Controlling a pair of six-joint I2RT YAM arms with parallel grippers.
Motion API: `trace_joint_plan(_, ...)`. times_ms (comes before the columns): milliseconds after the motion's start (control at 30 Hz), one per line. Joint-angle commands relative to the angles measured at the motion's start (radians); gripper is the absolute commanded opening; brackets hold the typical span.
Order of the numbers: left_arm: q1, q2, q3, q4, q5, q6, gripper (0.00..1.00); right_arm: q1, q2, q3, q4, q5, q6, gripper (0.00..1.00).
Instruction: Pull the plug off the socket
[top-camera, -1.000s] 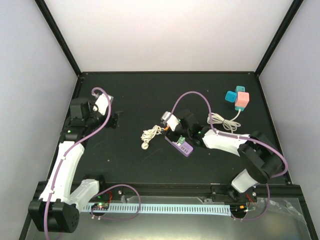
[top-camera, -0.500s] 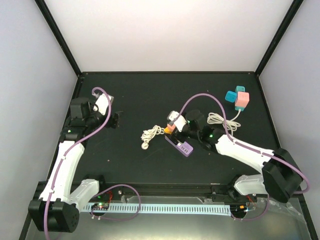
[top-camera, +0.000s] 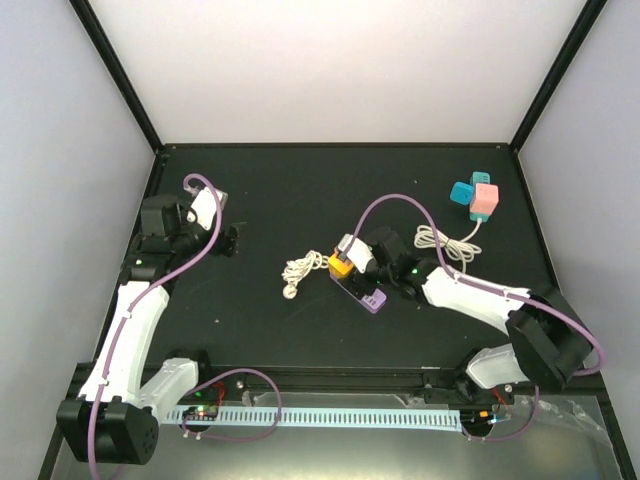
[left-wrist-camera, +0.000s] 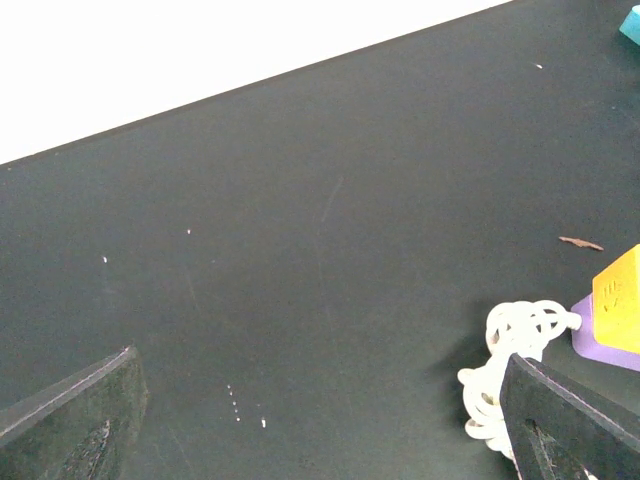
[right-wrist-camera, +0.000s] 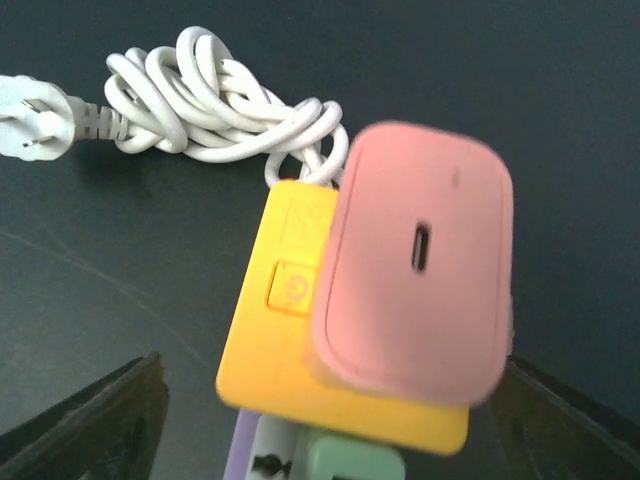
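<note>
In the right wrist view a pink plug (right-wrist-camera: 415, 275) sits in the yellow end (right-wrist-camera: 285, 340) of a purple power strip (right-wrist-camera: 243, 452), with a green piece (right-wrist-camera: 355, 465) just below it. My right gripper (right-wrist-camera: 330, 400) is open; its dark fingers (right-wrist-camera: 90, 420) stand wide on either side of the plug, not touching it. In the top view the right gripper (top-camera: 347, 260) hovers over the strip's yellow end (top-camera: 339, 267), and the purple strip (top-camera: 365, 293) runs down to the right. The pink plug is hidden there. My left gripper (top-camera: 232, 240) is open and empty at the far left.
The strip's white coiled cord (top-camera: 299, 269) lies left of it and also shows in the left wrist view (left-wrist-camera: 510, 365) and the right wrist view (right-wrist-camera: 210, 95). A teal and pink cube socket (top-camera: 477, 197) with its own white cord (top-camera: 441, 245) sits at the back right.
My right gripper has shifted left and down over the strip's yellow end, and its elbow has swung back in. The left arm has not moved.
</note>
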Motion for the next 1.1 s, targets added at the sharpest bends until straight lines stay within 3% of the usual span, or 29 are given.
trace_joint_plan(0,-0.004,-0.013,0.023,0.011,0.011,-0.007,0.99,-0.004,0.041,0.054,0.014,-0.013,0.015,0.85)
trace_joint_plan(133,-0.003,-0.007,0.027,0.009,0.003,-0.014,0.99,-0.001,0.062,0.054,0.08,-0.014,0.051,0.72)
trace_joint_plan(300,-0.004,0.002,0.027,0.015,0.012,-0.015,0.99,0.034,0.108,0.054,0.179,0.005,0.063,0.64)
trace_joint_plan(600,-0.004,0.001,0.046,-0.023,0.099,0.052,0.99,0.104,0.202,0.09,0.38,-0.019,0.144,0.61)
trace_joint_plan(667,-0.005,0.006,0.046,-0.042,0.136,0.063,0.99,0.114,0.215,0.087,0.43,-0.045,0.162,0.63)
trace_joint_plan(767,-0.015,0.001,0.022,-0.056,0.237,0.118,0.99,0.115,0.22,0.045,0.517,-0.112,0.128,0.82)
trace_joint_plan(867,-0.067,-0.01,-0.025,0.022,0.226,0.072,0.99,0.113,0.223,0.013,0.539,-0.096,0.087,0.91)
trace_joint_plan(1067,-0.212,0.01,-0.084,0.155,0.158,-0.016,0.99,0.111,0.199,-0.058,0.575,-0.043,0.127,0.96)
